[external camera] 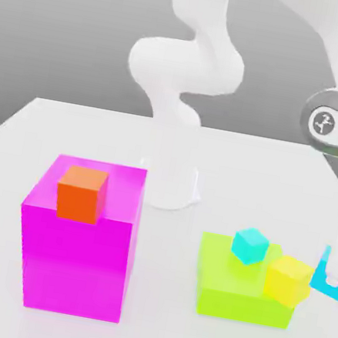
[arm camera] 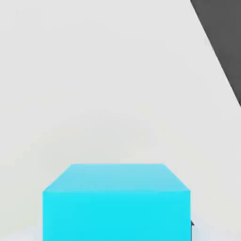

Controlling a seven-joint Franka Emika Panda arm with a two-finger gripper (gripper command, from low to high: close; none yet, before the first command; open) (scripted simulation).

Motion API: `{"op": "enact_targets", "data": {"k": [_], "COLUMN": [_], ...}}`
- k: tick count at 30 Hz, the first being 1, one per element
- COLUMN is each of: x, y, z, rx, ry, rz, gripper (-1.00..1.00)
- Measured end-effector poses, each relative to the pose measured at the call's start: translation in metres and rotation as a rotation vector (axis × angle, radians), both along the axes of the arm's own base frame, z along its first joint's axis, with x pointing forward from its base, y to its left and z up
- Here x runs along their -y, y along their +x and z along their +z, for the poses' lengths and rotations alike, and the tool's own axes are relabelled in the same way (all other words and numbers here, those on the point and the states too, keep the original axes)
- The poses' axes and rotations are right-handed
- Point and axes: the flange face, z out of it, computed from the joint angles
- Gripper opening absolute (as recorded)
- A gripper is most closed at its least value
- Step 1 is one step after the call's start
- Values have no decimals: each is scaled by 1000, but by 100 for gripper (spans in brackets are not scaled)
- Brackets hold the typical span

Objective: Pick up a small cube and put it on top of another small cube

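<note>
A small cyan cube (external camera: 331,285) sits low at the exterior view's right edge, just above the white table, with my gripper (external camera: 331,273) shut on it from above. The hand view shows this same small cube (arm camera: 116,202) close up, with the table behind it. A second small cyan cube (external camera: 250,245) rests on top of the lime block (external camera: 228,292), to the exterior view's left of my gripper. My white arm comes down from the upper right.
A small yellow cube (external camera: 288,279) leans at the lime block's right corner, between the two cyan cubes. A tall magenta block (external camera: 74,257) carries a small orange cube (external camera: 81,193). The robot base (external camera: 171,180) stands behind them. The table's edge (arm camera: 214,52) lies near the held cube.
</note>
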Motion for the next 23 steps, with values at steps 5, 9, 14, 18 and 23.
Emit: {"op": "enact_targets", "data": {"k": [5, 9, 14, 18, 23], "x": [31, 60, 91, 95, 96], "y": [-33, -60, -92, -93, -95], "z": [23, 34, 33, -4, -30], "rx": [-9, -27, -63, -69, -69], "ry": [-11, 9, 68, 78, 77], "rz": [137, 205, 244, 233, 232], "gripper": [-100, -100, -100, -100, 100]}}
